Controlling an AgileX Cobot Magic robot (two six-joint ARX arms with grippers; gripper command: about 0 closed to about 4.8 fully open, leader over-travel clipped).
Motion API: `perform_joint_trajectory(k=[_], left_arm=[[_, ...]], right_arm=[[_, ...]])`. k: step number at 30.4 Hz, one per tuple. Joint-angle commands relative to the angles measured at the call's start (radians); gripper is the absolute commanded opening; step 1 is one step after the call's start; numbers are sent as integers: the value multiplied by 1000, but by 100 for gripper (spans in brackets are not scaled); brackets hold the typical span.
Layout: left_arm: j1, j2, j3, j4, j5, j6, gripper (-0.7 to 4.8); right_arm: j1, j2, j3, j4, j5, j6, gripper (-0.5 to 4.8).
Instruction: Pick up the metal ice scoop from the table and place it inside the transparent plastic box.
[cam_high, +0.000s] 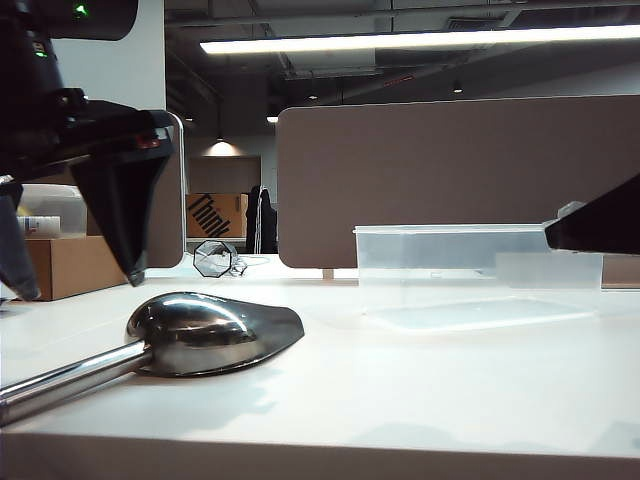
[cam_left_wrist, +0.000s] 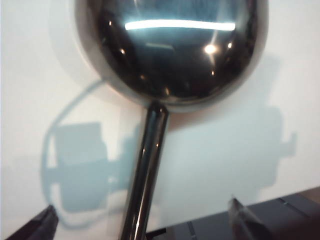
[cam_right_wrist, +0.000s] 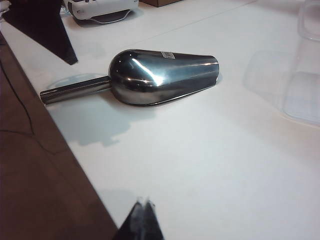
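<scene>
Metal ice scoop (cam_high: 190, 335) lies on the table (cam_high: 420, 390) with its domed back up and its open mouth down, the bowl resting flat while the straight handle runs off toward the near left edge of the exterior view; that leaves the handle as the obvious slim part to grasp, since the bowl looks too broad and slick to pinch. The left gripper (cam_left_wrist: 145, 220) hangs above that handle with its fingers (cam_high: 120, 215) spread wide and holding nothing: in the left wrist view the two tips sit well apart on either side of the handle, straddling it, and in the exterior view the dark tips point downward, above the table and not touching the steel. This reads as the line-up before a descent, with closing on the handle the likely next step. The transparent plastic box (cam_high: 470, 270) stands on the table well to the right of the scoop, open-topped and apparently empty, so the carry would be a sideways one. The right gripper (cam_right_wrist: 144, 212) sits off to the right, away from the scoop, its fingers pressed together on nothing, pointing across the table toward the scoop.
</scene>
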Motion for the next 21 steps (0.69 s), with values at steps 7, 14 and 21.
perform_joint_trajectory(k=[7, 14, 21], left_arm=[[-42, 142, 103, -50, -82, 54, 479], [-51, 237, 209, -140, -135, 98, 474], [-52, 285, 215, -159, -133, 103, 429]], right_arm=[[-3, 0, 1, 14, -2, -2, -1], [-3, 0, 1, 15, -2, -2, -1], [-3, 0, 1, 15, -2, -2, -1]])
